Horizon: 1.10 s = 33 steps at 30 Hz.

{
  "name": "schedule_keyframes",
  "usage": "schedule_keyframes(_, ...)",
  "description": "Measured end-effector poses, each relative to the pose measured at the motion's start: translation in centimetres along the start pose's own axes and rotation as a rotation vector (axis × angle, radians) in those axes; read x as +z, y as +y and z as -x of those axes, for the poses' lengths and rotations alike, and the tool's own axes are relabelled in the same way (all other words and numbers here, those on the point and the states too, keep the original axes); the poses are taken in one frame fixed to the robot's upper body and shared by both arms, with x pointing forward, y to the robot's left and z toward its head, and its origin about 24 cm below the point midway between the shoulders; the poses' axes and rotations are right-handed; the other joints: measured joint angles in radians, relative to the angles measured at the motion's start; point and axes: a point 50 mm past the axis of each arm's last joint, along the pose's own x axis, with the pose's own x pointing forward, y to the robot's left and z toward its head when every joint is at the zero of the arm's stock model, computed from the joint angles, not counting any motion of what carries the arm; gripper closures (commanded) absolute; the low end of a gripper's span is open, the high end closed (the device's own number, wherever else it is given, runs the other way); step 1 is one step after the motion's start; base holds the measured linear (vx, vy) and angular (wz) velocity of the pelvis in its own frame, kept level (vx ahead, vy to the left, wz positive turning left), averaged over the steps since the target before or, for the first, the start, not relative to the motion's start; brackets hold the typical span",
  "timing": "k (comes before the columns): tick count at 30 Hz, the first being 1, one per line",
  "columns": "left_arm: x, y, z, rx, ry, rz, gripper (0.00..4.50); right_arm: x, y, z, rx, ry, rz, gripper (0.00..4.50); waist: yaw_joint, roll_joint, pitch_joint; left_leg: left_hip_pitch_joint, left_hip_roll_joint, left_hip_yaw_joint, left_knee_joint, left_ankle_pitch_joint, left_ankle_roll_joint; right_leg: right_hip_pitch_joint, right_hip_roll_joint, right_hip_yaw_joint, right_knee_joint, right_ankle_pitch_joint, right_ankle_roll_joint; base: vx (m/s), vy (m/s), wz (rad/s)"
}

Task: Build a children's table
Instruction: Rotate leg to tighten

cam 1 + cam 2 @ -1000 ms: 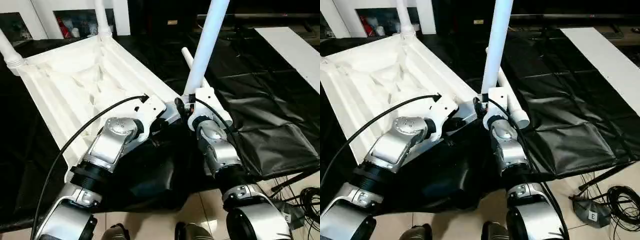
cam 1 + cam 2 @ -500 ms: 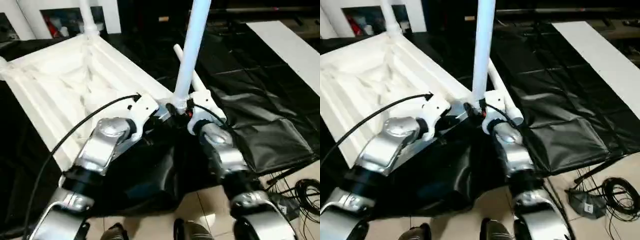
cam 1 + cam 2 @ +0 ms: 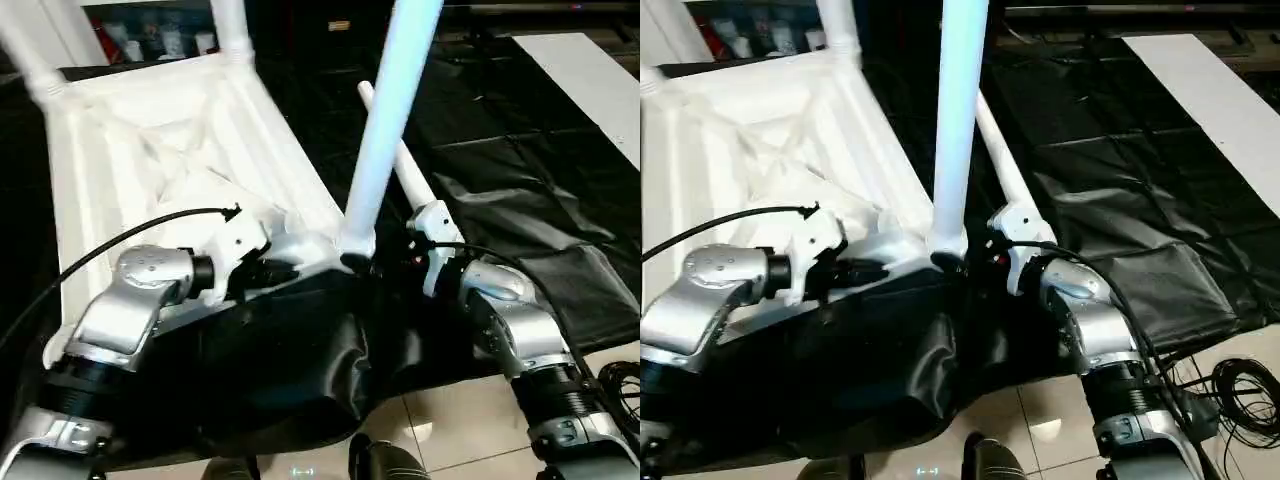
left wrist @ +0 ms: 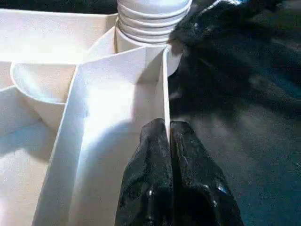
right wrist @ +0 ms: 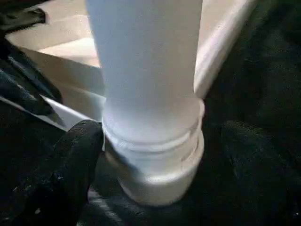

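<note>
— Gripping what, is the left gripper (image 4: 168, 141)?

— Its two black fingers (image 4: 150, 165) are pinching a thin upright rib on the tabletop (image 3: 150, 150), right at the near edge. They are pressing tight, with the white wall between their tips. Just beyond them a ribbed round corner socket (image 4: 150, 23) is standing up from the same edge.

— And the right gripper (image 5: 155, 155)?

— It is standing spread wide, one finger (image 5: 70, 165) on either side of the base of the upright leg (image 3: 385, 130). The near finger is lying just beside the leg's collar; whether it is touching, the pictures are not showing clearly. The far finger is sitting apart from it. Nothing is being clamped.

— Where is the table itself lying?

— The tabletop is resting upside down, ribbed underside up, on a black sheet (image 3: 500, 160), on the robot's left. Two legs are rising from the far corner sockets, one far leg (image 3: 230, 25) at the corner nearer the middle and the other far leg (image 3: 30, 50) at the outer corner. The upright leg is standing in the near corner socket between the two grippers, leaning slightly.

— Any other leg?

— A loose leg (image 3: 400, 165) is lying flat on the sheet just behind the upright one, running away from the robot. A flat white board (image 3: 590, 80) is lying well apart on the right.
</note>
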Motion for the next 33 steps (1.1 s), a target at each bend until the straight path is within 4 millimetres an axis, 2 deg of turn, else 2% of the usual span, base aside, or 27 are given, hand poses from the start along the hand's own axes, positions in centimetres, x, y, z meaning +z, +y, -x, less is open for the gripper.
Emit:
schedule_keyframes(6,-0.5,-0.4,1.1,-0.098,0.022,0.003,4.50,0.4,0.4,0.8,0.176,0.042,0.069,0.20,0.012,-0.005,0.003,-0.001,0.000,0.000,0.002,0.000,0.001,0.000,0.000,0.000,0.001,0.000,0.000,0.000,0.000,0.00)
schedule_keyframes(13,-0.6,-0.5,1.4,-0.134,0.033,0.003,4.50,0.9,0.5,0.3,0.230,0.032,0.115,0.20,0.014,-0.008,0.004,-0.002,0.001,0.000,0.008,-0.002,0.003,0.000,0.000,0.000,0.004,0.000,0.000,0.000,0.000,0.00)
schedule_keyframes(30,-0.5,-0.3,1.2,-0.153,0.047,-0.009,4.50,0.3,0.8,0.0,0.285,0.028,0.113,1.62,0.017,-0.009,0.005,-0.003,0.001,-0.002,0.022,-0.002,0.003,0.000,-0.001,0.001,0.017,0.001,-0.001,0.000,0.000,0.00)
schedule_keyframes(33,-0.5,-0.3,1.2,-0.153,0.049,-0.010,4.50,0.2,0.8,0.0,0.287,0.025,0.115,1.74,0.018,-0.010,0.005,-0.003,0.001,-0.002,0.023,-0.002,0.004,0.000,-0.001,0.001,0.018,0.001,-0.001,0.000,0.000,0.00)
